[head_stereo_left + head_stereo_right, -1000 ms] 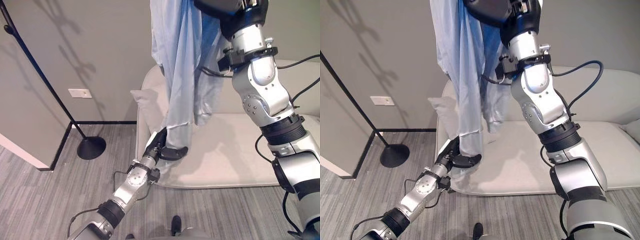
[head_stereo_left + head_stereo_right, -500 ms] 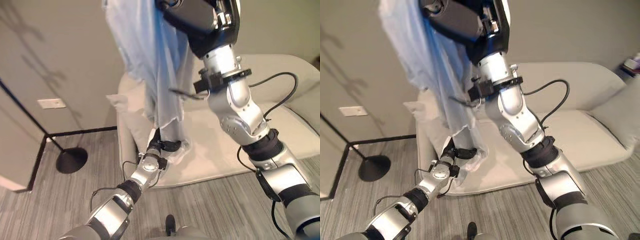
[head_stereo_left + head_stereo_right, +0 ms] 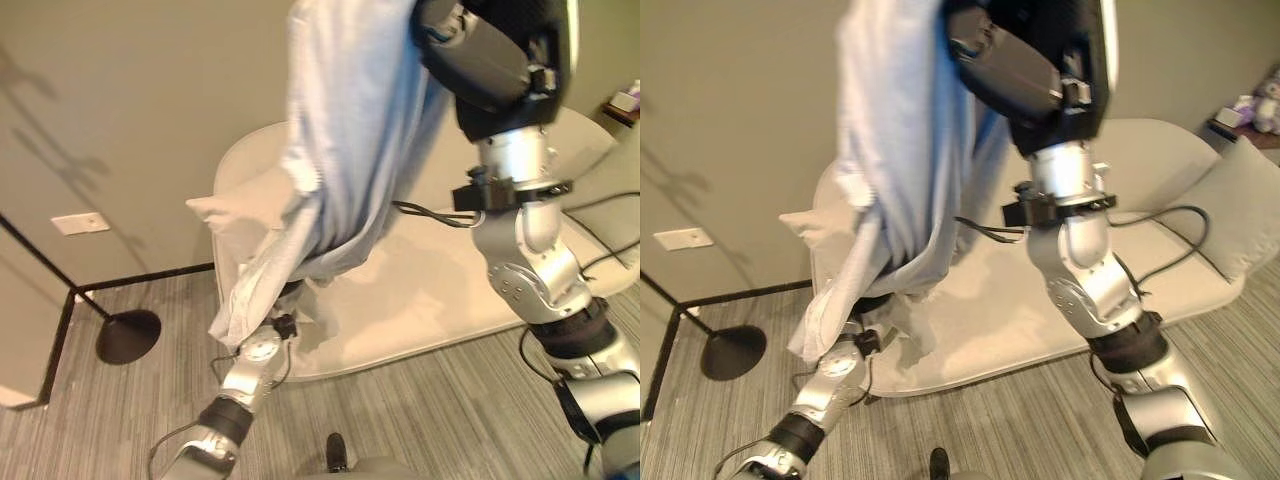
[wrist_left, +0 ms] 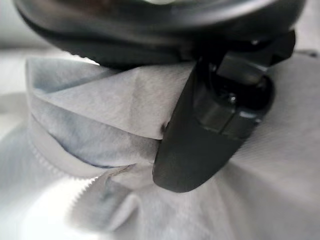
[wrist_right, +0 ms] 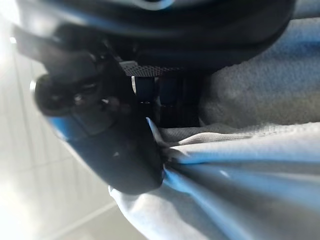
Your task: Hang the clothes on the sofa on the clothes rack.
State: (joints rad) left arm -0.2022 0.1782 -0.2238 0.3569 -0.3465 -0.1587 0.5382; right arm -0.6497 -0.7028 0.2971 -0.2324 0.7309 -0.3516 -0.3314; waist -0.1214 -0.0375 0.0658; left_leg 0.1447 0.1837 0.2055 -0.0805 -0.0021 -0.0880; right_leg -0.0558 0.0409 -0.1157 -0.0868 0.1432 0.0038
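A light blue garment hangs from my right hand, which is raised high over the cream sofa. In the right wrist view the thumb pinches a fold of the cloth. The garment's lower part drapes down to the left and covers my left hand; my left arm reaches up under it at the sofa's front edge. In the left wrist view the thumb presses a fold of the cloth against the hand. The clothes rack's round black base and slanting pole stand on the floor at the left.
A white cushion leans at the sofa's left end and a larger one at its right end. A wall with a white socket plate runs behind the rack. Grey carpet lies in front of the sofa.
The camera has swung. The garment's lower part now drapes left over my left hand, which earlier showed below the hem, open. My right hand still holds the garment up high.
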